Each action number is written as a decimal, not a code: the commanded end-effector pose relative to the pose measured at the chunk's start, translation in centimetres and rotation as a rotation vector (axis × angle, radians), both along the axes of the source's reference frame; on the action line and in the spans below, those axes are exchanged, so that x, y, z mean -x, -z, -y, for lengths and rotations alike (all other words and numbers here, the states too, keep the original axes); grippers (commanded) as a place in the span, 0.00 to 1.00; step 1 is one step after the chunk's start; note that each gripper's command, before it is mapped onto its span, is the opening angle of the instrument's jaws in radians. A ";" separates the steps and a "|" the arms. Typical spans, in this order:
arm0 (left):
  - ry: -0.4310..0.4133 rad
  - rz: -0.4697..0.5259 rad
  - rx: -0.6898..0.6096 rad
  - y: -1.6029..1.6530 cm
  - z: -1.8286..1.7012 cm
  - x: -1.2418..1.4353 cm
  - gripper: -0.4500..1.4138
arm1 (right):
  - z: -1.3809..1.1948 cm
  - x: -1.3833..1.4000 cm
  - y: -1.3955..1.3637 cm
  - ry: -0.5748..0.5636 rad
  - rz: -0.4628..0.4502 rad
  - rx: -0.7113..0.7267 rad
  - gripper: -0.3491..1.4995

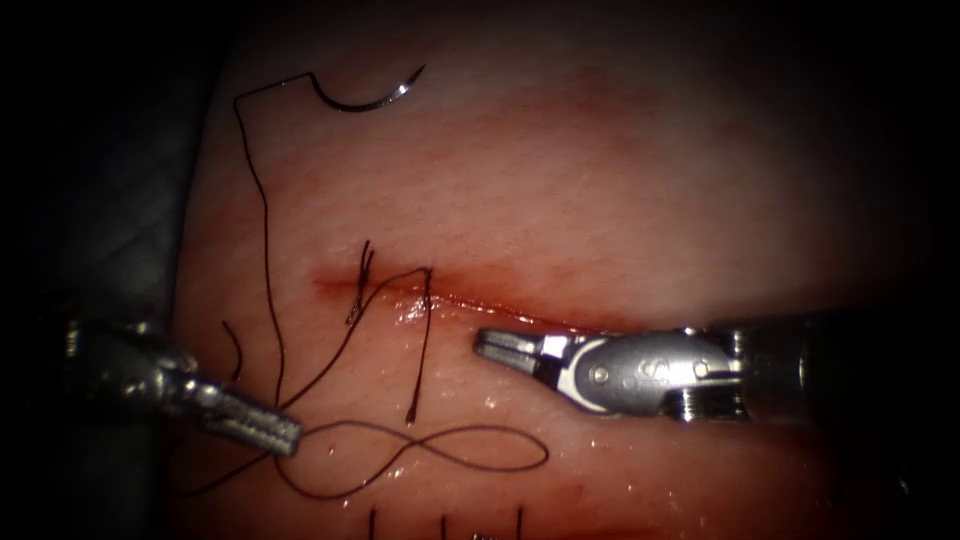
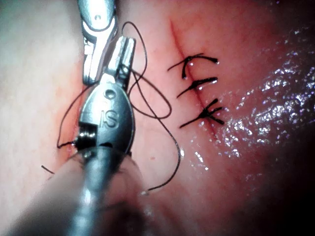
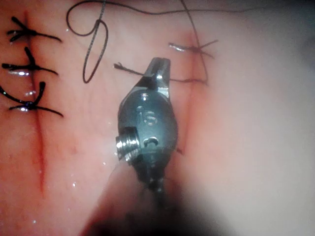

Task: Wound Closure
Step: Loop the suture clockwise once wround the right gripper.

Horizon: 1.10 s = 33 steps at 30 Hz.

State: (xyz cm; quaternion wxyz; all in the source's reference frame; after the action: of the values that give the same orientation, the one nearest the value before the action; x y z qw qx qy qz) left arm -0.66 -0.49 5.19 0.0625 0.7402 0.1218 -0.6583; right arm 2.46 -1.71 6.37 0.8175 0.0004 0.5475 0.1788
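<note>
The tissue (image 1: 620,170) is the biggest thing here, a soft, wet slab of pork belly that looks as though it would dimple and slide under any pressure, glistening below the cut (image 1: 500,302). The cut runs across its middle, rimmed with red fluid (image 1: 335,285). Just below the cut lies the right tool (image 1: 492,344), its jaws together and holding nothing that I can see. Well below the cut and off to its left sits the left tool (image 1: 285,433), its jaws closed on the thread (image 1: 265,220) where several strands cross its tip. That thread is dark, fine and limp; it loops loosely below the cut, passes through the cut's left end where short tails stand up, and climbs far above the cut to the needle (image 1: 365,98). The needle lies free on the tissue's surface, well above the cut, not in the tissue and held by neither tool. It looks stiff, light and slippery, so I would judge the body of the curve, away from the point, the safest place to take hold.
</note>
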 end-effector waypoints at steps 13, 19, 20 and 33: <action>0.056 0.097 0.001 -0.17 0.12 0.40 0.00 | -0.22 -0.79 -0.68 0.065 -0.189 -0.123 0.00; 0.070 0.117 -0.030 -0.38 0.08 0.45 0.00 | -0.26 -0.75 -0.82 -0.037 -0.385 -0.213 0.00; 0.073 0.123 -0.036 -0.43 0.07 0.45 0.00 | -0.27 -0.74 -0.82 -0.051 -0.416 -0.222 0.00; 0.138 0.081 -0.160 -1.50 -0.15 0.31 0.00 | -0.48 -0.62 -0.56 -0.062 -0.753 -0.336 0.00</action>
State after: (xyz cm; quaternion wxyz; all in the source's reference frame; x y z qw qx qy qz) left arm -0.90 -0.30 6.72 -0.0424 0.7739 0.1224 -0.6200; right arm 3.00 -1.21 6.90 0.5422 0.1832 0.7716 0.2776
